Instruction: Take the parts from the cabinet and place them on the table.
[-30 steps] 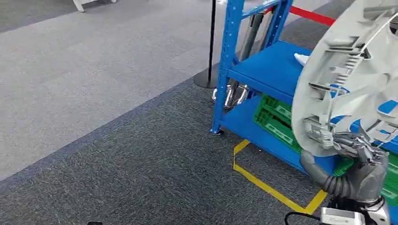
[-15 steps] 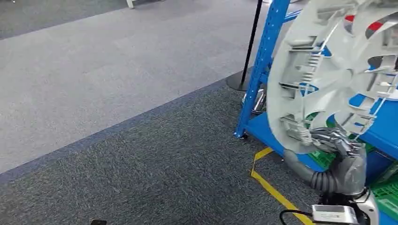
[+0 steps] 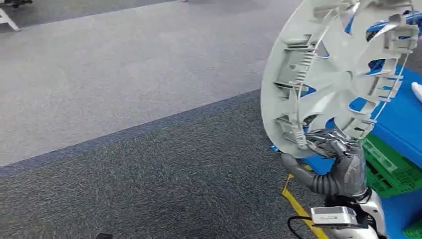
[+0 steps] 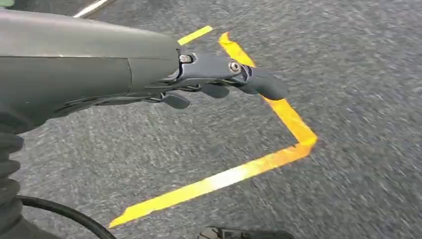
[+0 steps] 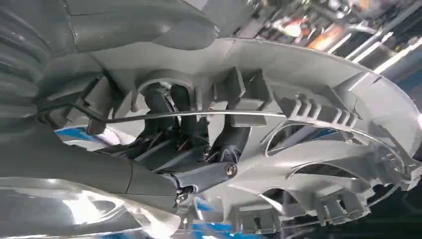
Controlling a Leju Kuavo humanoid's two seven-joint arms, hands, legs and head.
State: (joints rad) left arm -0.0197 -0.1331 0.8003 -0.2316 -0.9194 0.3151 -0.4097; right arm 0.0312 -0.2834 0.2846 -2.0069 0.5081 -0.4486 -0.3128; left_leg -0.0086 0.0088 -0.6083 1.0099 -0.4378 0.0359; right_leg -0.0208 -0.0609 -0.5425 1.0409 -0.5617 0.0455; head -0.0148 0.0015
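A large grey plastic wheel cover (image 3: 333,74) stands upright in the air at the right of the head view, its ribbed inner side toward me. My right hand (image 3: 338,164) grips its lower rim, and in the right wrist view the dark fingers (image 5: 199,144) hook through an opening of the wheel cover (image 5: 308,139). My left hand (image 4: 219,84) hangs over the dark carpet with its fingers loosely stretched and nothing in them. The blue cabinet (image 3: 398,114) is behind the cover at the right edge.
Green crates (image 3: 388,169) sit on the cabinet's lower shelf. Yellow tape (image 3: 293,199) marks the dark carpet by the cabinet, and the same yellow tape (image 4: 239,169) lies below my left hand. Lighter grey carpet (image 3: 124,64) stretches to the left and far side.
The whole view has swung to the left, so the cabinet has slid toward the right edge. The wheel cover stays in my right hand and now sits higher and more central.
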